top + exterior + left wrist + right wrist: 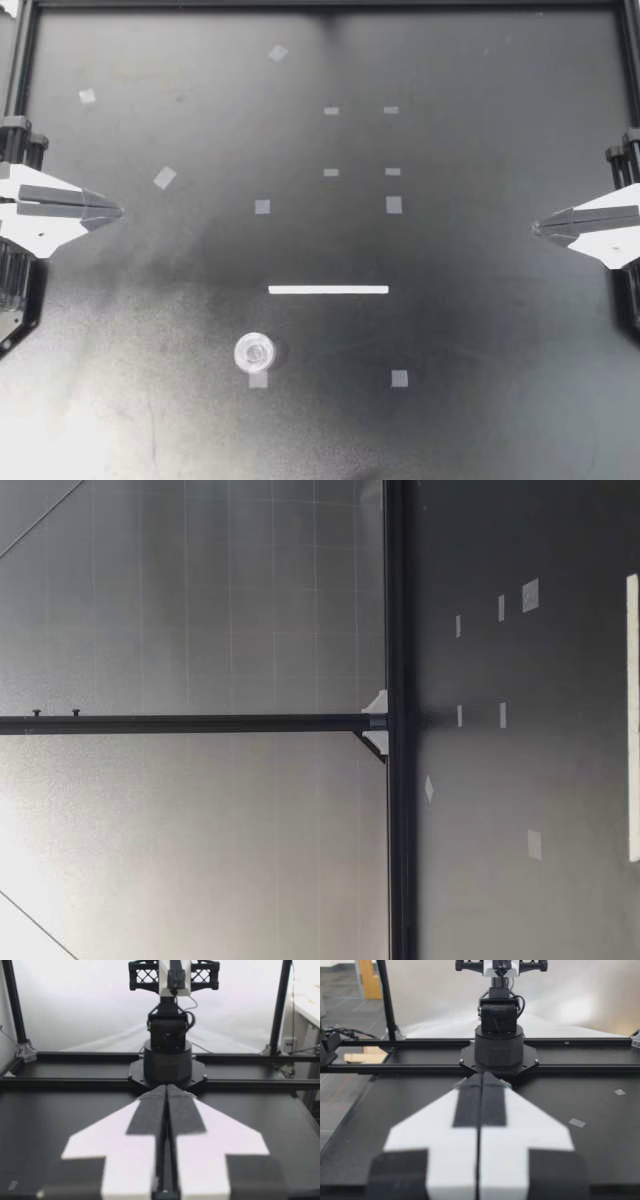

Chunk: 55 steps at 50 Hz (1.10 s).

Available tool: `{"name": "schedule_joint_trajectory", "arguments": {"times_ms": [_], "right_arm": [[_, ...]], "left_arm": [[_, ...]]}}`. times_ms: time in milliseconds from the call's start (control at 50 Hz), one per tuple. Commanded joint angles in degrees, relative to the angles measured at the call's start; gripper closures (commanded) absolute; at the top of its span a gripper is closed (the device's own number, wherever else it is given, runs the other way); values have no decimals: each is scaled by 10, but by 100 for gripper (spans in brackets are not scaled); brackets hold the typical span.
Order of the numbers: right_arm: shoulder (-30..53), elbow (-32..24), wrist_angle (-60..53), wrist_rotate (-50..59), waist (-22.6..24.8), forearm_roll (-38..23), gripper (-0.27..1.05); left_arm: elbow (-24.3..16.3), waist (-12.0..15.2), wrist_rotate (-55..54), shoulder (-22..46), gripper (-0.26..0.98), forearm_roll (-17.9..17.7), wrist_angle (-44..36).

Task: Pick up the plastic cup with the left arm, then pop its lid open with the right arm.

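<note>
My left gripper [118, 211] rests at the table's left edge, shut and holding nothing; the left wrist view shows its fingertips [166, 1089] pressed together, pointing at the opposite arm's base [168, 1062]. At the right edge my right gripper [537, 229] is likewise shut and empty, its fingers [481, 1078] closed toward the other arm's base [498, 1050]. A small clear round cup [254, 352] sits on the black table [480, 330] near the front, left of centre, far from both grippers.
A white tape strip [328, 290] lies at the table's middle, seen too in the low view [632, 718]. Several small tape squares, such as one [394, 205], dot the surface. Black frame rails [320, 5] border the table.
</note>
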Motion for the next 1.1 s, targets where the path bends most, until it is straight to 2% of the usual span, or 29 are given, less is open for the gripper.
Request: {"name": "schedule_joint_trajectory", "arguments": {"times_ms": [0, 40, 80, 180, 280, 340, 500, 660, 840, 1080], "right_arm": [[9, -6, -1, 3, -3, 2, 72], [11, 4, 0, 8, -4, 5, 81], [15, 11, 3, 18, -3, 10, 85], [25, 30, 18, 64, -4, 26, 86], [40, 31, 47, 104, -4, 26, 86], [55, 10, 83, 124, -4, 26, 86], [155, -123, 285, 127, -2, 25, 86], [270, -197, 292, 108, 15, 19, 86], [397, -243, 214, 98, 30, 20, 86], [507, -275, 113, 118, 37, 24, 86]], "left_arm": [[20, -7, -4, 4, 69, -1, 7], [34, -7, -9, 4, 77, -4, 7], [45, -7, -12, 5, 81, -9, 6], [71, -7, -28, 8, 83, -33, 4], [79, -8, -48, 14, 82, -45, 4], [73, -7, -62, 18, 82, -44, 4], [47, -18, -78, 73, 80, -41, 22], [47, -33, -87, 146, 75, -42, 7], [48, -59, -89, 210, 56, -43, -44], [42, -81, -106, 308, 17, -43, -86]]}}
